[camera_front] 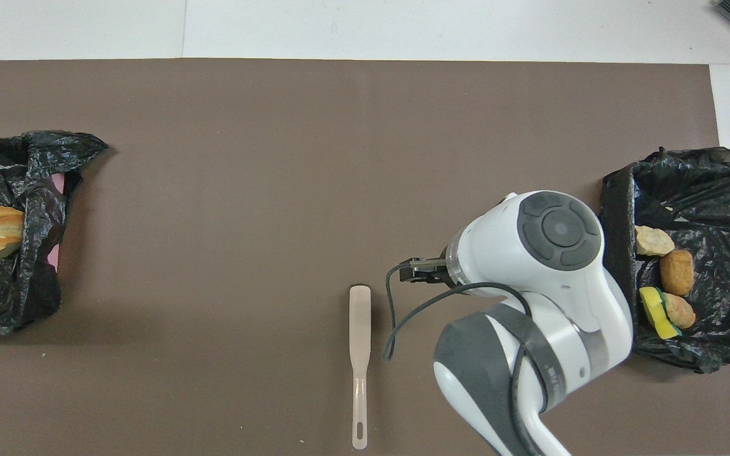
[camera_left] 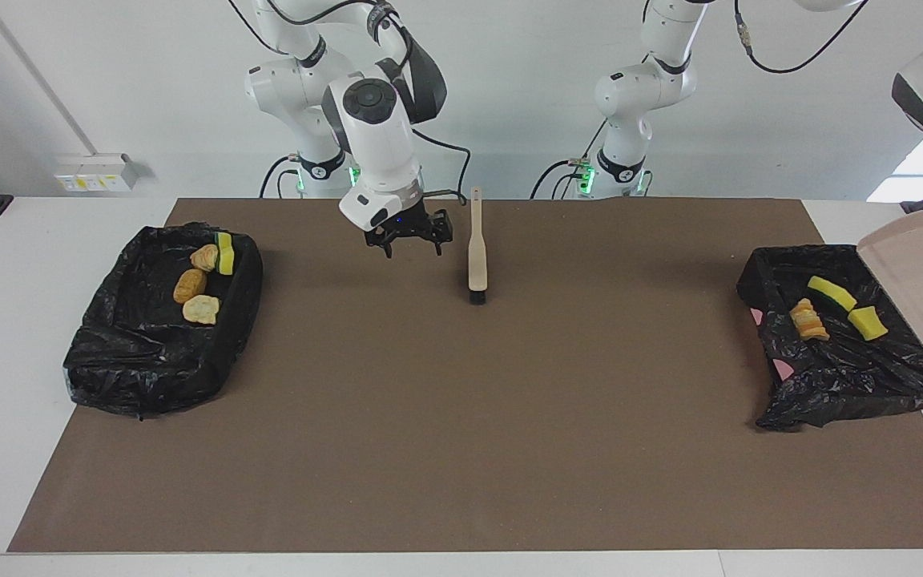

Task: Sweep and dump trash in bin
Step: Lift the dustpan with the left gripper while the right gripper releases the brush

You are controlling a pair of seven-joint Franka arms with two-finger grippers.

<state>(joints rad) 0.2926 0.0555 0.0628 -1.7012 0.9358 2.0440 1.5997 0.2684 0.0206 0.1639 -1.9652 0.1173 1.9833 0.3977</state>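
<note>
Facing high, overhead steep; share brown mat (camera_left: 461, 417).

White arms (camera_left: 373, 128), black cables (camera_left: 445, 172)

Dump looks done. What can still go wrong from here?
1. The dustpan hangs tilted over the slumped bin liner; lowering it might snag the plastic.
2. The right end effector, open, hovers beside the brush; a careless descent might knock it.
</note>
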